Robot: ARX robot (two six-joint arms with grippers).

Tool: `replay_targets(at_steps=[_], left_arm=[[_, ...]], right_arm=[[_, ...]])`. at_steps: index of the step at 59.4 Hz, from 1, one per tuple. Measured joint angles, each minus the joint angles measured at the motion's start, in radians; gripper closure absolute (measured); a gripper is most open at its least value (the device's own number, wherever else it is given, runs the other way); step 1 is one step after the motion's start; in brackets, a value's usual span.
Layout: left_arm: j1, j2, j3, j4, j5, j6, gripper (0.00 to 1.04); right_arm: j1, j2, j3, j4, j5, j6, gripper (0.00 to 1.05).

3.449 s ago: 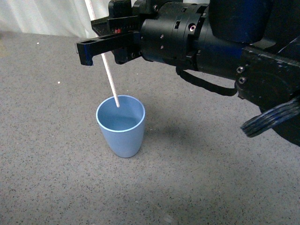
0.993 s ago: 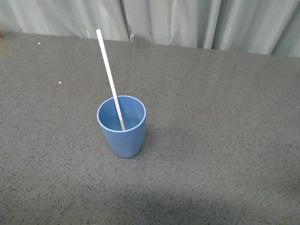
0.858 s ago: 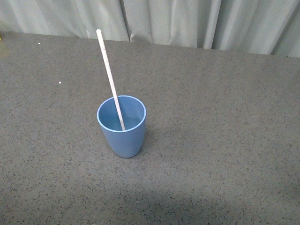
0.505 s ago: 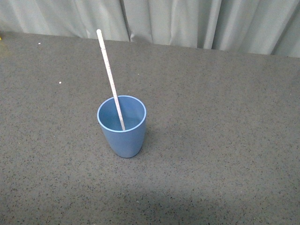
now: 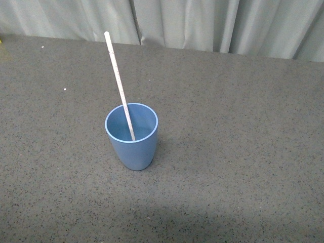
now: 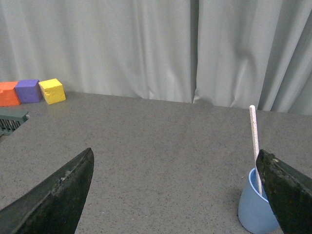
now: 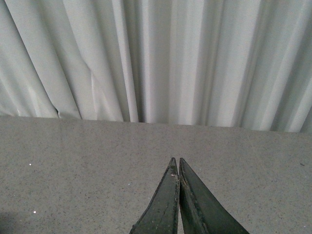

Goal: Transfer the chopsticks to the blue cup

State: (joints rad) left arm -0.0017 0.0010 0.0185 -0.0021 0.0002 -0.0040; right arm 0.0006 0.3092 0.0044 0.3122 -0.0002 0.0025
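The blue cup point(image 5: 131, 135) stands upright on the grey table, left of centre in the front view. The pale chopstick point(image 5: 117, 78) stands inside it, leaning to the far left, its upper half above the rim. No arm shows in the front view. In the left wrist view my left gripper point(image 6: 175, 156) is open and empty, its dark fingers wide apart; the cup point(image 6: 256, 210) and chopstick point(image 6: 254, 139) sit beside one finger, partly hidden by it. In the right wrist view my right gripper point(image 7: 175, 161) is shut on nothing, above bare table, with the cup out of view.
A pale curtain point(image 5: 202, 23) hangs along the table's far edge. Orange point(image 6: 8, 93), purple point(image 6: 28, 90) and yellow point(image 6: 52, 91) blocks stand by the curtain in the left wrist view, with a dark grey ridged object point(image 6: 12, 117) near them.
Seconds ago the right arm held the chopstick over the cup; it has let go and left the front view. Over the last second nothing has moved.
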Motion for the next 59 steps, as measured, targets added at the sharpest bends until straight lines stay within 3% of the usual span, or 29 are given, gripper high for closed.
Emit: replay_targets(at_steps=[30, 36, 48, 59], left_arm=[[0.0, 0.0, 0.0, 0.0, 0.0, 0.0, 0.07], [0.0, 0.0, 0.0, 0.0, 0.0, 0.0, 0.07], [0.0, -0.001, 0.0, 0.0, 0.0, 0.0, 0.07], [0.0, -0.001, 0.0, 0.0, 0.0, 0.0, 0.07]], right_arm=[[0.0, -0.137, 0.0, -0.136, 0.0, 0.0, 1.04], [0.0, -0.262, 0.001, -0.297, -0.001, 0.0, 1.04], [0.0, -0.304, 0.001, -0.311, -0.001, 0.0, 1.04], [0.0, -0.305, 0.001, -0.311, -0.001, -0.002, 0.75]])
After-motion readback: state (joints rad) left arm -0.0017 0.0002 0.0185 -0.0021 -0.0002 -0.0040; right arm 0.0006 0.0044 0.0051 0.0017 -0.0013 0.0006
